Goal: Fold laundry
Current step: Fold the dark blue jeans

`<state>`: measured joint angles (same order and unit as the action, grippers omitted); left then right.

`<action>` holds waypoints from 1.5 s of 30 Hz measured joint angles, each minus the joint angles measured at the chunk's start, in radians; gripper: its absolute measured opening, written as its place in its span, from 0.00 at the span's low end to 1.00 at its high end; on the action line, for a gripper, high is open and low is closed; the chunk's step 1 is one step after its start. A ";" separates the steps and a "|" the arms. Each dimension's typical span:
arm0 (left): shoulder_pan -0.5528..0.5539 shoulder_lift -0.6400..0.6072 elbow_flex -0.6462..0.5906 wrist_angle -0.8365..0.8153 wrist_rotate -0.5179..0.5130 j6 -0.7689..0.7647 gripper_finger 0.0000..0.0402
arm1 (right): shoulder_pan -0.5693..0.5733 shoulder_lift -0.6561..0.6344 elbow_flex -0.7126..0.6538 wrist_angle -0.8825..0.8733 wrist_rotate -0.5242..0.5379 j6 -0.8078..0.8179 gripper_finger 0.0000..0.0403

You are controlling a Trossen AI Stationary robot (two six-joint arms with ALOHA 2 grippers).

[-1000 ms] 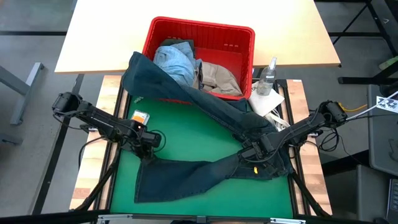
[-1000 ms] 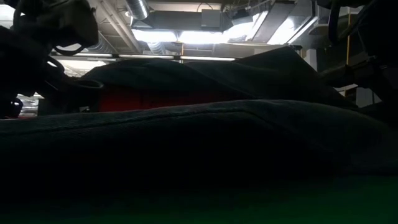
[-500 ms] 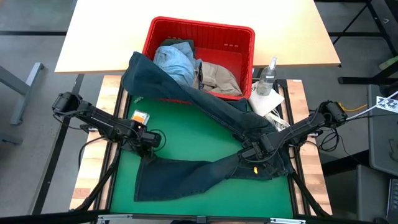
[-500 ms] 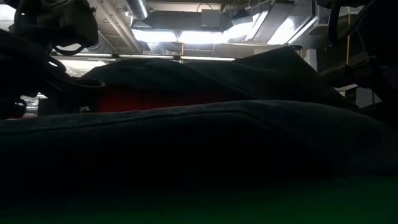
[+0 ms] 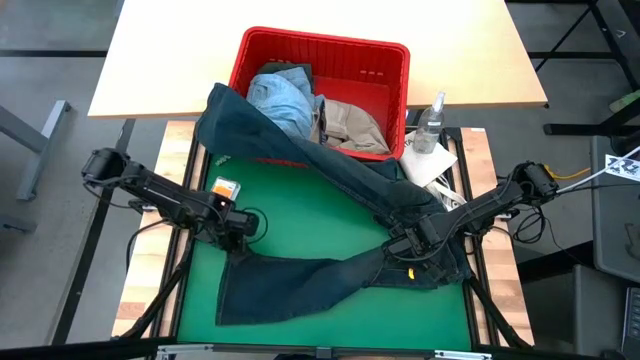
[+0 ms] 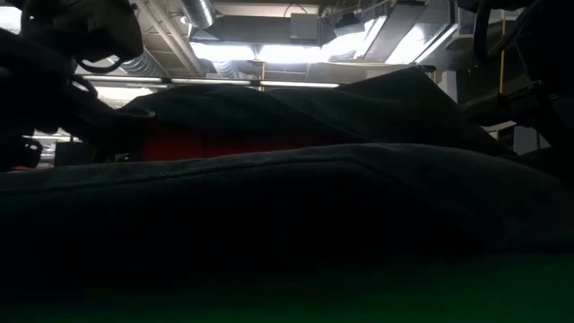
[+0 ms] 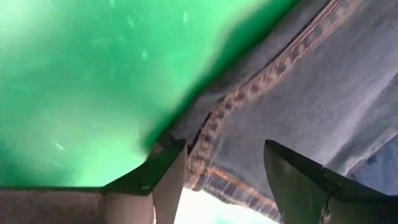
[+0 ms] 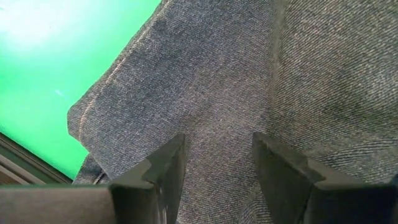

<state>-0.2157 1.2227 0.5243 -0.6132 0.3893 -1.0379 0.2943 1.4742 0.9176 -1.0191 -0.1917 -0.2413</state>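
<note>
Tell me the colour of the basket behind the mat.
Red; the basket shows best in the high view.

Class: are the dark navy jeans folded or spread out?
Spread out: dark navy jeans sprawl unfolded across the green mat, one leg draped over the red plastic basket.

We see a lab or workshop. Exposed ducts (image 6: 193, 13) and strip lights (image 6: 260, 52) run overhead, and metal frames (image 5: 25, 130) stand on grey floor
</note>
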 joint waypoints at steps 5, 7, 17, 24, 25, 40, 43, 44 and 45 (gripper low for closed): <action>0.000 -0.072 0.000 0.001 -0.132 -0.004 0.51 | 0.000 0.000 0.000 0.000 0.000 0.000 0.46; 0.000 -0.095 0.000 0.002 -0.191 -0.001 0.51 | 0.000 0.000 0.000 0.001 0.000 0.000 0.46; -0.020 -0.106 -0.001 0.007 -0.326 -0.042 0.51 | 0.000 0.000 0.000 0.028 0.000 -0.004 0.46; -0.018 -0.106 -0.001 0.028 -0.326 -0.058 0.52 | 0.000 0.000 0.000 0.060 0.000 -0.026 0.46; -0.018 -0.106 -0.001 0.028 -0.326 -0.056 0.52 | 0.000 0.000 0.000 0.060 0.000 -0.026 0.46; -0.096 -0.106 -0.001 0.041 -0.222 -0.148 0.52 | 0.000 0.000 0.000 0.060 0.000 -0.027 0.46; -0.123 -0.106 -0.001 0.049 -0.245 -0.199 0.52 | 0.000 0.000 0.000 0.060 0.000 -0.027 0.46; -0.131 -0.106 -0.001 0.049 -0.254 -0.208 0.52 | 0.000 0.000 0.000 0.060 0.000 -0.027 0.46; -0.138 -0.106 -0.001 0.049 -0.260 -0.216 0.52 | 0.000 0.000 0.000 0.060 0.000 -0.027 0.46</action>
<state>-0.3537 1.1172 0.5232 -0.5644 0.1294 -1.2539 0.2943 1.4742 0.9176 -0.9588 -0.1913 -0.2683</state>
